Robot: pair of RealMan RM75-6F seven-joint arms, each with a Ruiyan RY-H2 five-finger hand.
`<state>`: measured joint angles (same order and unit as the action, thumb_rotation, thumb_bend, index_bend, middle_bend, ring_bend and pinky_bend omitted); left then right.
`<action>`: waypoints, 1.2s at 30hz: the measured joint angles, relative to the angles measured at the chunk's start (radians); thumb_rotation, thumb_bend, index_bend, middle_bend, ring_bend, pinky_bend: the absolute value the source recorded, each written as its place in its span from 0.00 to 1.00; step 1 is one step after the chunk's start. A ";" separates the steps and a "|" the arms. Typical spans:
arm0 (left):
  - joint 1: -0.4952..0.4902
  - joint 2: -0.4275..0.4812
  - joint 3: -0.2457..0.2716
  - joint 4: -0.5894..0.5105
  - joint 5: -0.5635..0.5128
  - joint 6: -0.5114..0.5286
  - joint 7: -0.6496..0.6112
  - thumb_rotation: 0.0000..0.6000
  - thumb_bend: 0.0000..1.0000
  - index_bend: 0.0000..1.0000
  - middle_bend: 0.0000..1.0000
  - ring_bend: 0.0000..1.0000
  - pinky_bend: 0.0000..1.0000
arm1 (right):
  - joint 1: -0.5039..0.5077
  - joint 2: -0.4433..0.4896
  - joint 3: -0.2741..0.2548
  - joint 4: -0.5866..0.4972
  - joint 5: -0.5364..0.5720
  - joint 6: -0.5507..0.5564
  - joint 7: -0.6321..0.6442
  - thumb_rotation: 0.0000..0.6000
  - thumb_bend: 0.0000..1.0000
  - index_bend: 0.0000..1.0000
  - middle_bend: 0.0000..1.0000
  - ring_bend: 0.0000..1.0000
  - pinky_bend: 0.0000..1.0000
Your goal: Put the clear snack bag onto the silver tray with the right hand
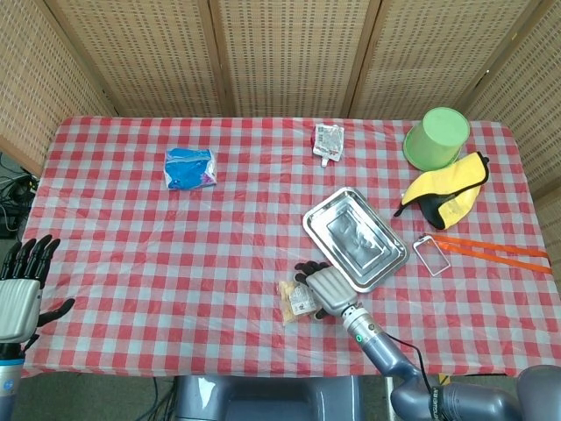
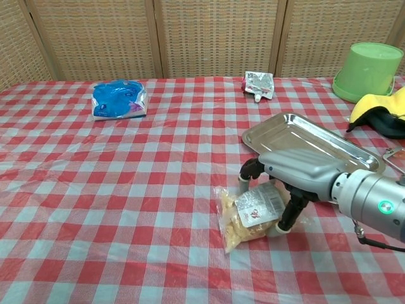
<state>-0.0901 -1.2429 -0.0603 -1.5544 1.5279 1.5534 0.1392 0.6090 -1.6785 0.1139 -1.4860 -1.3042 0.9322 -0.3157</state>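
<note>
Table [image 1: 131, 254] covered with a red-and-white checked cloth; wicker screen [image 1: 280, 53] behind it. Green bucket [image 1: 436, 138] at the far right corner, upside down, with a yellow-and-black cloth [image 1: 447, 191] just in front of it. Silver tray [image 1: 355, 238] sits right of centre, at an angle to the table edge.

Right hand [image 2: 294, 172] is low over the clear snack bag [image 2: 249, 215], near the front edge and just beside the tray's near corner. Fingers curled down onto the bag's far side, thumb on its near side — the bag is pinched between them and still rests on the cloth, off the tray.

Left hand [image 1: 19, 294] at the table's left edge, fingers spread, holding nothing.

Smaller items: blue packet [image 1: 189, 167] far left; small white pouch [image 1: 329, 141] at the back; orange strips [image 1: 491, 250] far right.
</note>
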 measured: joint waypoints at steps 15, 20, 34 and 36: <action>0.000 -0.004 0.000 0.003 0.000 0.001 0.007 1.00 0.05 0.00 0.00 0.00 0.00 | -0.023 0.100 0.036 -0.115 -0.059 0.135 0.028 1.00 0.25 0.52 0.39 0.35 0.48; -0.002 -0.007 0.001 0.004 -0.001 -0.003 0.014 1.00 0.05 0.00 0.00 0.00 0.00 | -0.025 0.109 0.074 -0.119 -0.039 0.178 -0.019 1.00 0.25 0.52 0.39 0.35 0.48; -0.005 -0.010 0.001 0.007 -0.002 -0.008 0.021 1.00 0.05 0.00 0.00 0.00 0.00 | 0.014 0.092 0.179 0.047 0.151 0.163 -0.066 1.00 0.25 0.52 0.39 0.35 0.39; -0.005 -0.010 0.002 0.007 -0.002 -0.010 0.020 1.00 0.05 0.00 0.00 0.00 0.00 | 0.020 0.084 0.191 0.075 0.172 0.157 -0.058 1.00 0.24 0.52 0.39 0.35 0.38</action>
<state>-0.0953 -1.2529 -0.0585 -1.5475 1.5255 1.5438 0.1594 0.6287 -1.5943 0.3050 -1.4110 -1.1320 1.0897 -0.3740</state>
